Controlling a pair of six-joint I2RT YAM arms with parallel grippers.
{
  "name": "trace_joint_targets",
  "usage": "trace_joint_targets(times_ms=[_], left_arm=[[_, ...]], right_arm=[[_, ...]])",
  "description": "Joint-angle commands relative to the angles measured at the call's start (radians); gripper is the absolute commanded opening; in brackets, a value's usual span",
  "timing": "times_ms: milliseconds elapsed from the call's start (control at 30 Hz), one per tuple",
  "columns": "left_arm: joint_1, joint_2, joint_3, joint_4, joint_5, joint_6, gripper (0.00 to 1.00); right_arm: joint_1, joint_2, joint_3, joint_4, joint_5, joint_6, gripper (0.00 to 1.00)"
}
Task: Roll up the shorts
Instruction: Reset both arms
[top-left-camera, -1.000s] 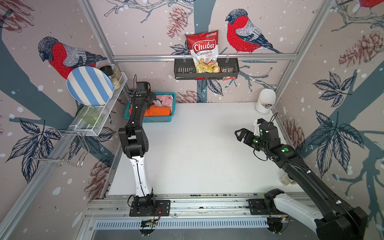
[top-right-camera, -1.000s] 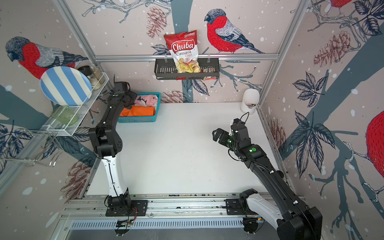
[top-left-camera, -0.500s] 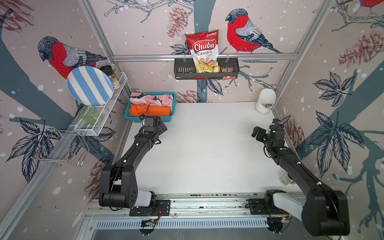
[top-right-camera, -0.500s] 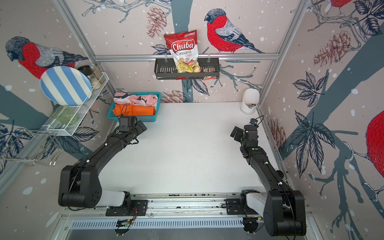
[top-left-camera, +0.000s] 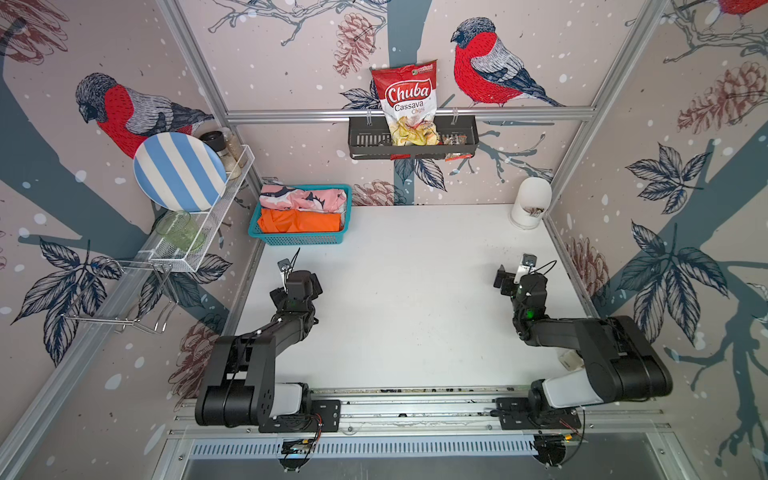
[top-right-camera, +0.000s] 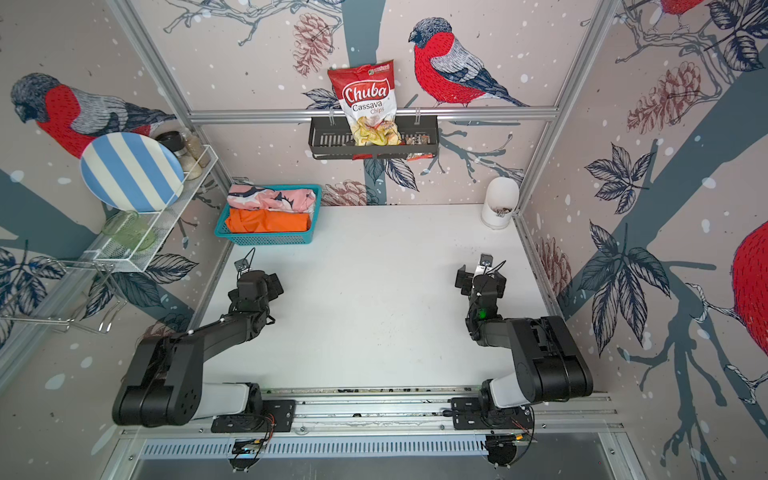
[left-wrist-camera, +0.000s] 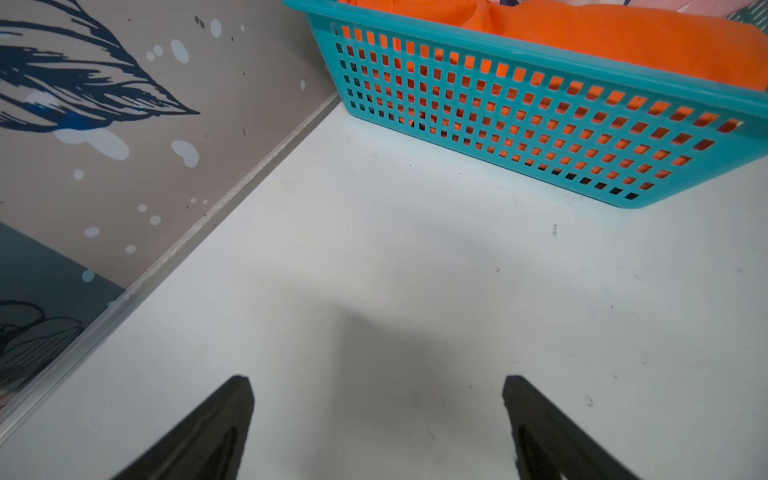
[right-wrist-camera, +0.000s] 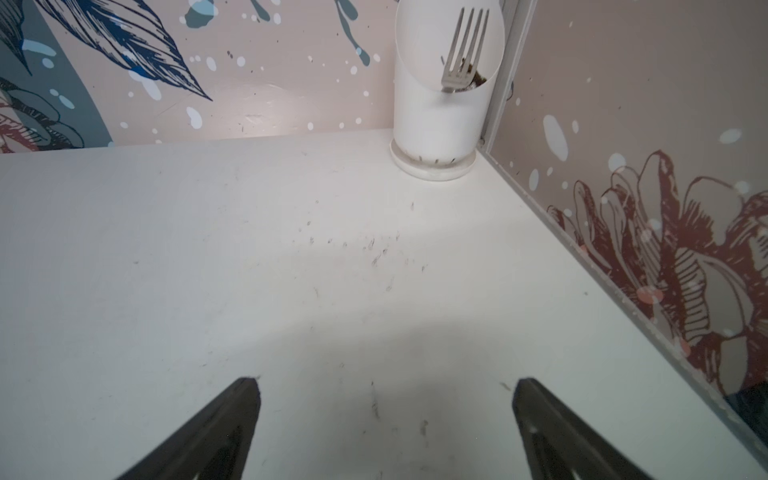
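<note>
Two shorts lie bunched in a teal basket (top-left-camera: 299, 241) at the back left of the table. The pink patterned shorts (top-left-camera: 301, 197) are at the rear and the orange shorts (top-left-camera: 299, 220) at the front. My left gripper (left-wrist-camera: 378, 384) hovers open and empty over the bare table a short way in front of the basket (left-wrist-camera: 498, 116), with orange cloth (left-wrist-camera: 623, 41) showing over the rim. In both top views it sits low near the left wall (top-left-camera: 297, 282). My right gripper (right-wrist-camera: 384, 386) is open and empty near the right wall (top-left-camera: 509, 280).
A white utensil holder (right-wrist-camera: 436, 116) with a fork (right-wrist-camera: 463, 45) stands in the back right corner. A wire shelf on the left wall holds a striped plate (top-left-camera: 178, 172) and a green glass (top-left-camera: 178, 230). A black wall rack holds a chips bag (top-left-camera: 409, 104).
My left gripper opened and pulled back from the basket to the table in front of it, leaving the pink shorts in the basket. The right arm folded back toward the right wall.
</note>
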Motion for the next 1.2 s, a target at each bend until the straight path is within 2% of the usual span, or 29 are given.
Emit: trace_joint_targets(times_ms=[0, 33, 67, 133, 300, 467, 733, 867, 1033, 1167], left_arm=[[0.037, 0.049, 0.002, 0.28, 0.155, 0.072, 0.95], [0.051, 0.067, -0.005, 0.331, 0.199, 0.083, 0.95], [0.056, 0.079, 0.001, 0.333, 0.208, 0.085, 0.95], [0.057, 0.086, 0.006, 0.333, 0.211, 0.087, 0.95], [0.049, 0.122, 0.035, 0.331, 0.328, 0.151, 0.91], [0.03, 0.112, -0.019, 0.421, 0.357, 0.187, 0.94], [0.004, 0.103, -0.063, 0.488, 0.329, 0.209, 0.96], [-0.002, 0.142, -0.162, 0.705, 0.365, 0.231, 0.99], [-0.018, 0.137, -0.148, 0.665, 0.304, 0.234, 0.98], [-0.019, 0.123, -0.154, 0.661, 0.307, 0.232, 0.98]], right_arm=[[-0.095, 0.024, -0.072, 0.254, -0.147, 0.053, 1.0], [-0.117, 0.063, -0.122, 0.403, -0.178, 0.063, 1.0], [-0.12, 0.061, -0.141, 0.433, -0.182, 0.062, 1.0], [-0.117, 0.019, -0.097, 0.264, -0.216, 0.046, 1.0], [-0.098, 0.035, -0.077, 0.257, -0.171, 0.041, 1.0], [-0.087, 0.039, -0.081, 0.275, -0.149, 0.034, 1.0], [-0.094, 0.04, -0.07, 0.254, -0.158, 0.04, 1.0], [-0.094, 0.04, -0.069, 0.252, -0.158, 0.041, 1.0], [-0.094, 0.039, -0.069, 0.251, -0.16, 0.041, 1.0], [-0.11, 0.038, -0.066, 0.24, -0.192, 0.047, 1.0]])
